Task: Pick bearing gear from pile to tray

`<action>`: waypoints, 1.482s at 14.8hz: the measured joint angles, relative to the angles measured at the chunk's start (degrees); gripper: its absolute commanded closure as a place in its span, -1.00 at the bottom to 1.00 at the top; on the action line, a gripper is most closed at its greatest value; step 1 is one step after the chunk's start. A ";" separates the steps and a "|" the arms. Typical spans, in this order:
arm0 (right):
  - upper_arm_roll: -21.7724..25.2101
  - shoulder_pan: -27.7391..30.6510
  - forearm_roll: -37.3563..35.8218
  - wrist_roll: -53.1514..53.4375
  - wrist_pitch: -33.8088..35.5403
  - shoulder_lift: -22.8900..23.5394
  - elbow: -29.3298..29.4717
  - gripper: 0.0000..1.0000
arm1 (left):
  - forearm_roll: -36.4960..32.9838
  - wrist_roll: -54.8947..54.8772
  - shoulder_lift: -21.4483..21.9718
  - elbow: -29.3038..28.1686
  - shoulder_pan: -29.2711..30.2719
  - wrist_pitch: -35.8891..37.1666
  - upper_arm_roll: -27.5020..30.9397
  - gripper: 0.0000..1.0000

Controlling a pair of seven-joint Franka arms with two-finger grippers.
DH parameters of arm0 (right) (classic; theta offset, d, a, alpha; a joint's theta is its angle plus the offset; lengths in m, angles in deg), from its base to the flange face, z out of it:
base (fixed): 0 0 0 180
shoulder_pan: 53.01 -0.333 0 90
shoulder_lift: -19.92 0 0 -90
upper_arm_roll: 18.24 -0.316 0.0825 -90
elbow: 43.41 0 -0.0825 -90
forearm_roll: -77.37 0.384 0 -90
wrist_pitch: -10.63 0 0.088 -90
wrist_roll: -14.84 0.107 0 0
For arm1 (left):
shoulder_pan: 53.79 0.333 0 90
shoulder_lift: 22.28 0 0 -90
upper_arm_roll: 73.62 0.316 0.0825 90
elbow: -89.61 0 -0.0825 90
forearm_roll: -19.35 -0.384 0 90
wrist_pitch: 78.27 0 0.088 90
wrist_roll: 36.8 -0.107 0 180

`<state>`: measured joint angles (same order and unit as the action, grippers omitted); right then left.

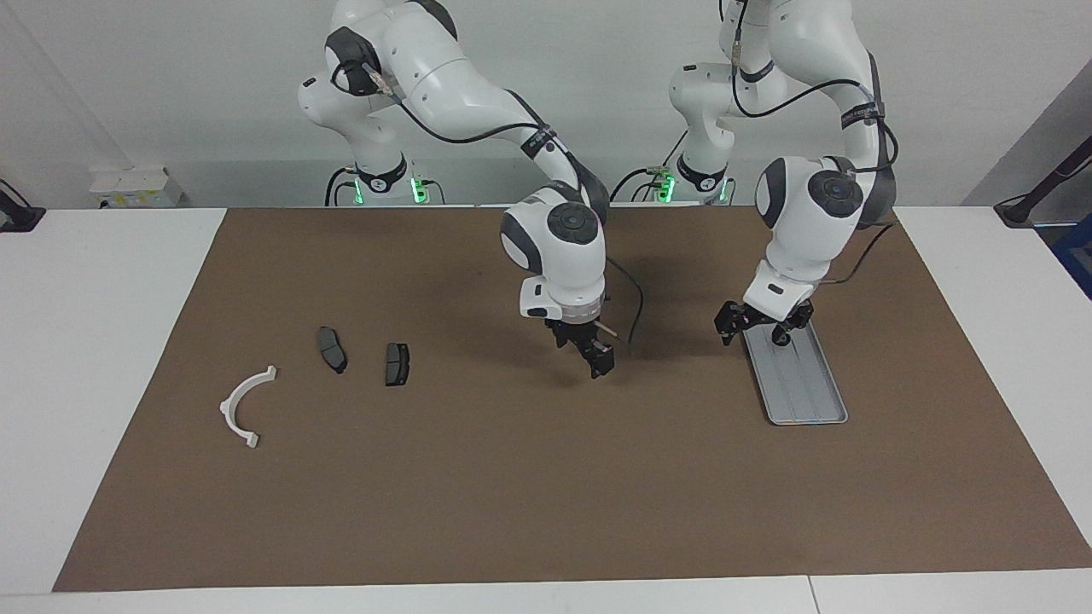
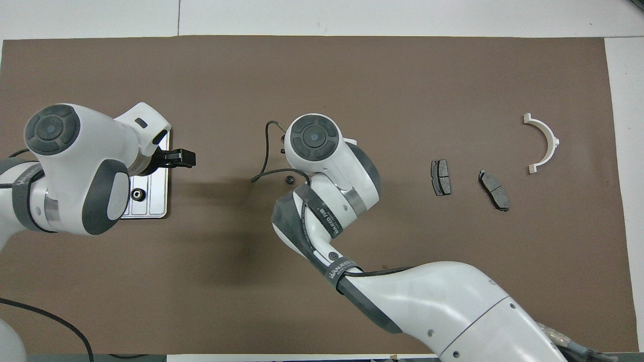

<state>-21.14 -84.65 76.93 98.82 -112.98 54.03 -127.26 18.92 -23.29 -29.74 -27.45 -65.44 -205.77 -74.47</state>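
silver tray: 1 black gear inside
left gripper: spread wide, empty, over tray's 3 o'clock rim
right gripper: spread wide, empty, over the mat

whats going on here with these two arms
The job is getting bearing gears into the tray. One bearing gear lies in it, with the left tool open above the tray's edge. The right tool hangs open over the middle of the mat, above a second gear lying there. Two brake pads and a white bracket sit toward the right arm's end.
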 measured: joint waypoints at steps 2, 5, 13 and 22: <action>-0.04 4.20 0.02 -8.19 4.13 -3.05 0.86 -1.00 | 0.00 6.37 -0.80 0.58 -3.62 -0.63 -0.02 -1.00; -0.05 10.95 0.07 -25.42 9.22 -7.95 1.03 -1.00 | 0.00 16.67 -3.04 2.42 -11.93 -0.77 -0.07 -0.99; -0.06 27.16 0.07 -67.79 13.24 -9.98 0.87 -1.00 | -0.26 27.41 -14.89 9.98 -21.37 -3.70 0.16 -0.96; 0.09 31.21 0.07 -81.63 19.34 -14.87 0.63 -1.00 | -0.41 29.85 -15.56 9.89 -22.67 -5.27 0.19 -0.39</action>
<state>-21.05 -53.44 76.99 17.19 -93.64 39.17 -126.62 18.51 6.56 -45.30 -17.56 -88.11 -211.04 -74.28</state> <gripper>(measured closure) 0.000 0.194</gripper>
